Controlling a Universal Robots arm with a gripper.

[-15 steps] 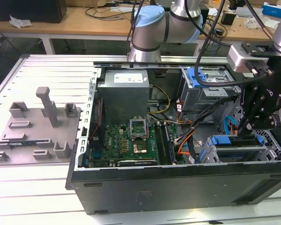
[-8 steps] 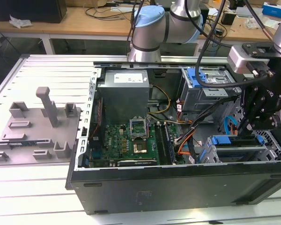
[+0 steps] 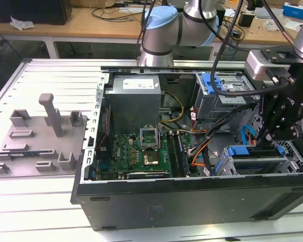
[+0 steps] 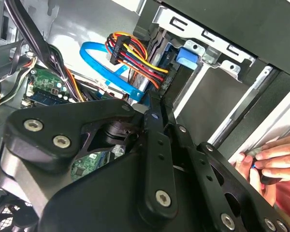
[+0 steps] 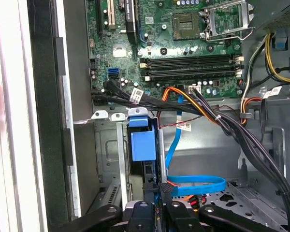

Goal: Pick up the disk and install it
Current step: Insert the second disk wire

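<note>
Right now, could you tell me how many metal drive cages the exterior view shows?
2. The far drive cage stands in the case's back corner on the exterior view's right; the near drive cage is at the front right. The arm may hide others.

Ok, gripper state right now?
Gripper: nearly closed, whether gripping something cannot be told; it is right at the disk, at the drive cage.

The arm (image 3: 164,30) reaches down, its gripper (image 5: 157,193) with fingers nearly closed.
</note>
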